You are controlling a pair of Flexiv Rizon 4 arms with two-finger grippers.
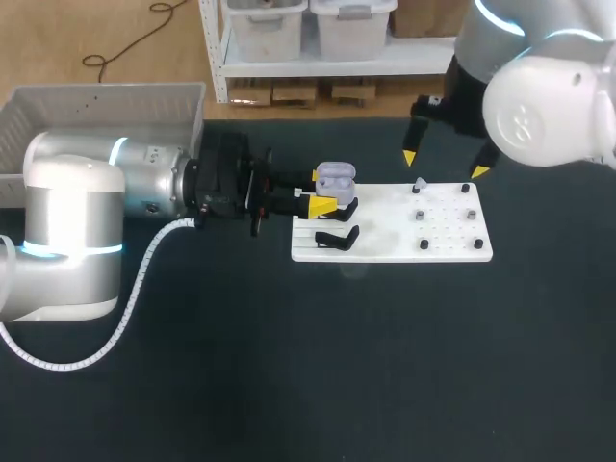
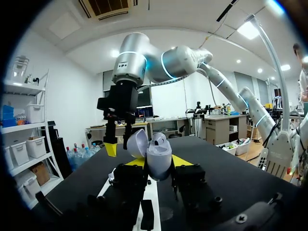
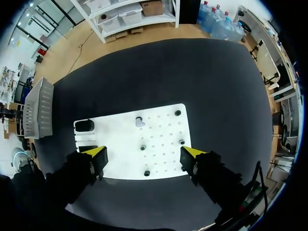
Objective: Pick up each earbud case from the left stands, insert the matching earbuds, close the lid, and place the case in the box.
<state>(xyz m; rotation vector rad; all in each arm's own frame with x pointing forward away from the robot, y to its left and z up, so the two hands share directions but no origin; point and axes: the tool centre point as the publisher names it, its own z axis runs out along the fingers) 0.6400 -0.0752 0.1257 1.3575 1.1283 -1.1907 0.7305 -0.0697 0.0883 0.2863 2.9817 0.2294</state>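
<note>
Head view: a lilac earbud case [image 1: 335, 178] with its lid up is gripped from both sides by the left jaws, at the far left corner of a white board [image 1: 452, 248] lying mid-worktop [image 1: 289, 385]. Black stands [image 1: 337, 238] are seen along the board's left edge. The right jaws are held wide open above the board's far edge. One loose earbud [image 1: 421, 183] lies near that edge. A white box [image 1: 96, 106] is set at the worktop's far left corner.

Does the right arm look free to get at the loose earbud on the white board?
Probably yes: the right gripper hangs open above the white board, and the earbud lies uncovered just ahead of it, nothing between.
</note>
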